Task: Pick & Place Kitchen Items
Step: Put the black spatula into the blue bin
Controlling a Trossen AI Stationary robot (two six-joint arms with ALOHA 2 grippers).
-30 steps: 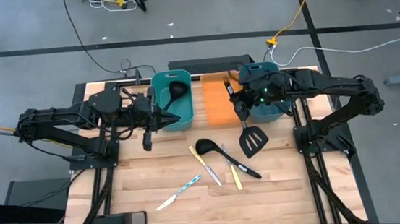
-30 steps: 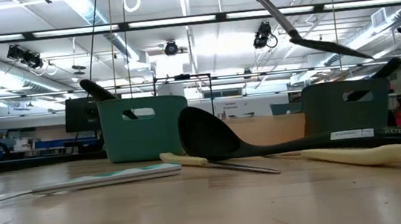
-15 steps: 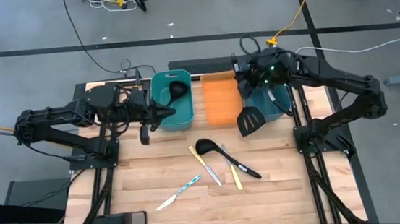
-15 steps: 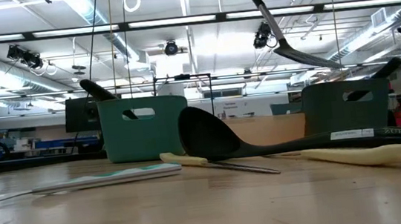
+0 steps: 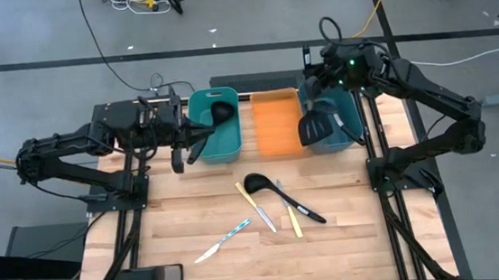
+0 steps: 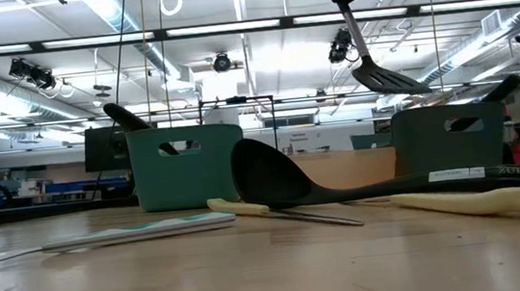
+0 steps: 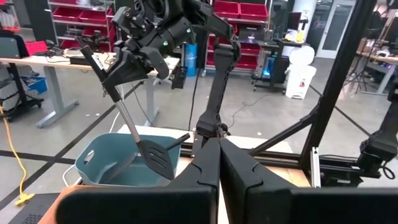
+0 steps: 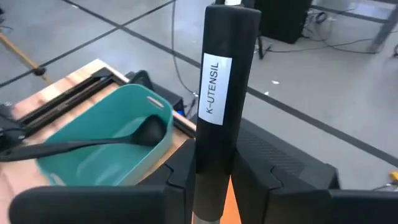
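While gripped: spatula below right gripper

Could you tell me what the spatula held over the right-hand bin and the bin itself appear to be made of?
The spatula, gripped by the right hand, looks like matte black plastic or nylon: a dull, uniformly dark slotted blade, with a white paper label on the handle. The teal bin appears to be smooth moulded plastic, with rounded corners and a thin, even wall.

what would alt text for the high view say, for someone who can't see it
Seen from above, the right gripper holds a black spatula over the right teal bin, while the left gripper sits shut by the left teal bin. Several utensils lie loose on the wooden table.
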